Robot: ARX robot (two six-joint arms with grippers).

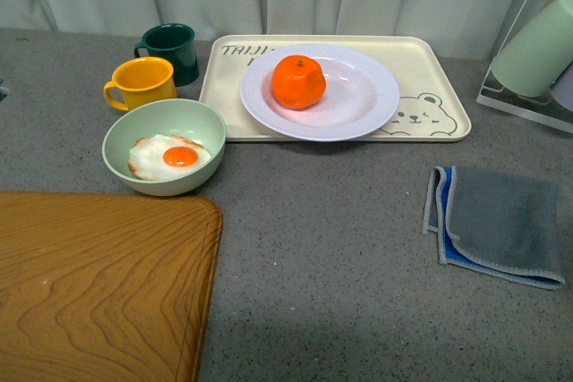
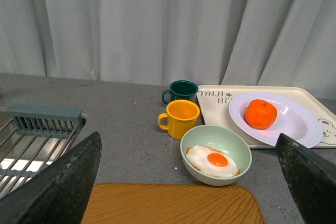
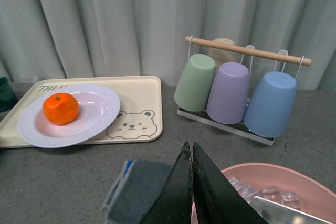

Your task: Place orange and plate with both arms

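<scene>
Orange (image 1: 299,81) on plate (image 1: 358,105), plate on bear tray (image 1: 430,69)

orange (image 1: 298,80) sitting on plate (image 1: 320,92) | plate lying on tray (image 1: 430,73) | two mugs (image 1: 141,83) standing left of tray | bowl (image 1: 164,146) holding egg (image 1: 169,157), sitting before mugs | board (image 1: 98,285) lying before bowl | cloth (image 1: 498,224) lying right | cup rack (image 1: 535,51) standing behind cloth
</scene>
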